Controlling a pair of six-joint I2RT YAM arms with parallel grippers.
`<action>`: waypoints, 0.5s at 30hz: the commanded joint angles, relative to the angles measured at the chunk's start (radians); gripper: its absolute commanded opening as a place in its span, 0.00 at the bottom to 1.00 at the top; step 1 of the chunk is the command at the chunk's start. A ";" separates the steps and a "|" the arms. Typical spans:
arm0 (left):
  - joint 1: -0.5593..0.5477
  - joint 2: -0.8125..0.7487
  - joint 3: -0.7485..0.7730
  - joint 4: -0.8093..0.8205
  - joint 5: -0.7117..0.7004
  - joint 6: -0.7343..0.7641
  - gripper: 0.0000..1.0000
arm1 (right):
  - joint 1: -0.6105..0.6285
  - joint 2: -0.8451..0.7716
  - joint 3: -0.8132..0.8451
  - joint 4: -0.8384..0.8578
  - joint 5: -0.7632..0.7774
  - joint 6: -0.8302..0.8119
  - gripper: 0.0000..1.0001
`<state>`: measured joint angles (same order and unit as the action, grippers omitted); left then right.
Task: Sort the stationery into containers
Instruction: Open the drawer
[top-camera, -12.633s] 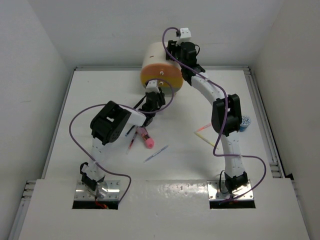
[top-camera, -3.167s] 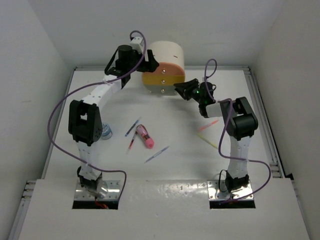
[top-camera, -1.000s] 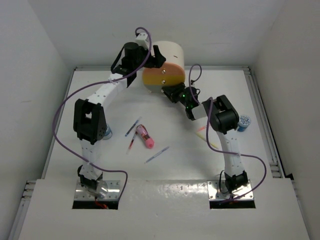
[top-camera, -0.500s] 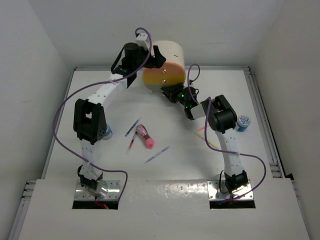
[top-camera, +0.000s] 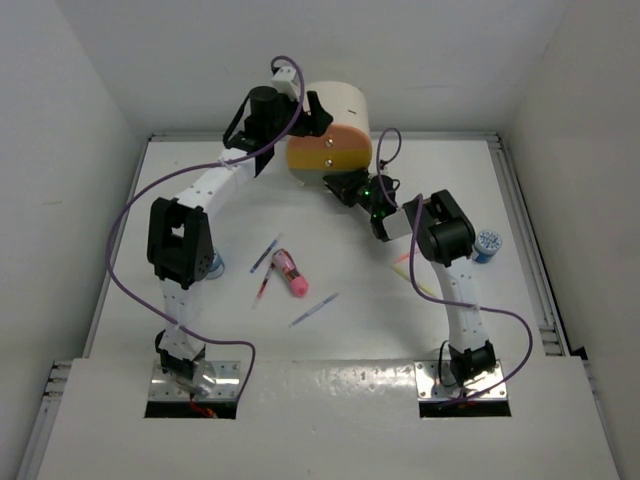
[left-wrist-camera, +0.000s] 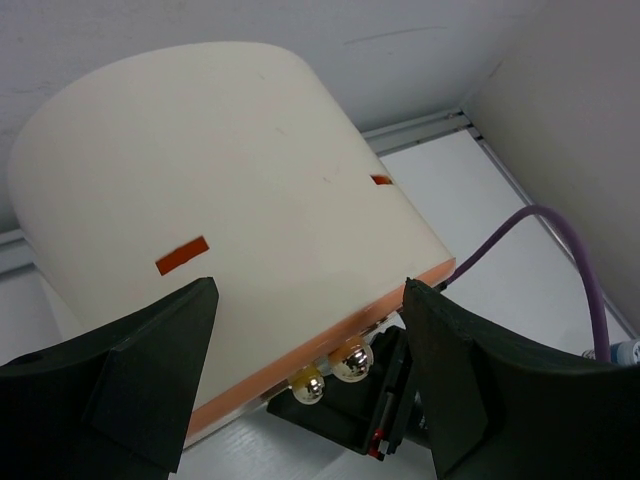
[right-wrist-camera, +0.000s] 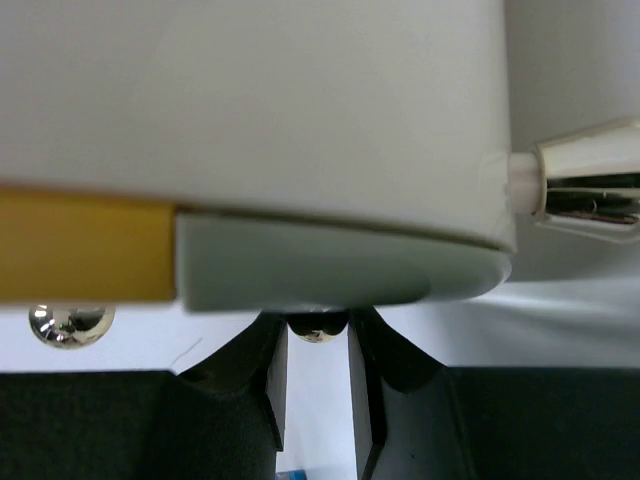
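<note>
The containers are drawers in one cream arch-topped box (top-camera: 338, 104) with an orange front (top-camera: 328, 152) at the table's far side. My right gripper (top-camera: 341, 186) is at the lowest drawer; in the right wrist view its fingers (right-wrist-camera: 268, 385) pinch a small round knob (right-wrist-camera: 318, 331) under a pale drawer front (right-wrist-camera: 340, 268). My left gripper (top-camera: 307, 114) stands open over the box's top, fingers (left-wrist-camera: 150, 372) spread wide above the cream shell (left-wrist-camera: 220, 190). Loose stationery lies on the table: a pink tube (top-camera: 290, 273), pens (top-camera: 264, 254) (top-camera: 314, 307) and a red pen (top-camera: 263, 288).
A pink stick (top-camera: 404, 257) and a yellow stick (top-camera: 421, 285) lie by the right arm. Round blue-white pieces sit at the right (top-camera: 489, 243) and beside the left arm (top-camera: 212, 265). Two shiny knobs (left-wrist-camera: 352, 362) show under the box's front. White walls enclose the table.
The right gripper's jaws have narrowed onto the lowest knob. The left arm and the box have stayed put.
</note>
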<state>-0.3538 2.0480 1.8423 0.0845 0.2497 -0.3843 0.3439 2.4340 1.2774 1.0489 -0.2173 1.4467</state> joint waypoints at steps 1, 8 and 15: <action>-0.024 -0.008 -0.008 -0.022 0.013 -0.031 0.81 | -0.006 -0.072 -0.041 0.092 -0.020 -0.035 0.00; -0.028 -0.006 0.006 -0.043 -0.009 -0.033 0.81 | -0.008 -0.116 -0.101 0.111 -0.036 -0.039 0.00; -0.024 -0.029 0.006 -0.008 0.028 -0.010 0.84 | -0.006 -0.135 -0.122 0.115 -0.060 -0.034 0.00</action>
<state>-0.3603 2.0480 1.8423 0.0761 0.2321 -0.3992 0.3359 2.3638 1.1633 1.0687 -0.2520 1.4361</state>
